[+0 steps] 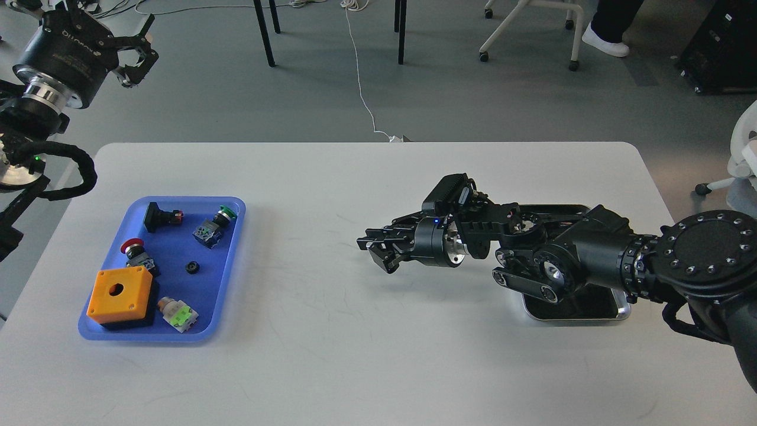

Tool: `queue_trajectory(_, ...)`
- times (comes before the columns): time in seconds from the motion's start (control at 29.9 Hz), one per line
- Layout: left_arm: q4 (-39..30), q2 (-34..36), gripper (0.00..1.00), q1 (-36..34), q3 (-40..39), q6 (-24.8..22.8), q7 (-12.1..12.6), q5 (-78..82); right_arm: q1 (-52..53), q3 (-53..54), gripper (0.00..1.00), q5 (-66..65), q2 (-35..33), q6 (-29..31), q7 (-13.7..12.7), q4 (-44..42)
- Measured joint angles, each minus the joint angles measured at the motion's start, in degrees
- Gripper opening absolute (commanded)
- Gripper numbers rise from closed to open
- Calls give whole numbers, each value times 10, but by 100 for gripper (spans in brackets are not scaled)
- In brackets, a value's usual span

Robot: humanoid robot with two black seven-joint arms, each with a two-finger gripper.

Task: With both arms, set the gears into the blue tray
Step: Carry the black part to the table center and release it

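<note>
One small black gear (191, 267) lies in the middle of the blue tray (239, 239), which sits on the left of the white table. My right gripper (376, 253) hovers over the table's middle, pointing left toward the tray and still well to its right. Its dark fingers sit close together, and I cannot make out whether anything is held between them. My left gripper (137, 52) is raised beyond the table's far left corner, above the floor, with its fingers spread and nothing in them. No other gear shows.
The blue tray also holds an orange box (118, 294), a red-capped switch (133, 248), a green-capped switch (216, 223), a black switch (159, 216) and a pale green one (177, 313). My right arm covers most of a silver tray (622, 310) at right.
</note>
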Motion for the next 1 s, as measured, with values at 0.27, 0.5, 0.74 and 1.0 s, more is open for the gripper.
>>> queue_trajectory(0.27, 0, 2, 98, 0, 0, 0, 0, 0, -25, -2, 22, 1, 0, 0, 0, 4)
queue_trajectory(0.5, 0, 10, 98, 5, 0, -1, 0, 0, -30, -2, 39, 1, 0, 0, 0, 7)
queue_trajectory(0.74, 0, 12, 98, 5, 0, -1, 0, 0, -30, -1, 58, 2, 0, -2, 0, 14)
queue_trajectory(1.0, 0, 17, 98, 5, 0, 1, 0, 0, -21, 24, 91, 4, 0, -2, 0, 24)
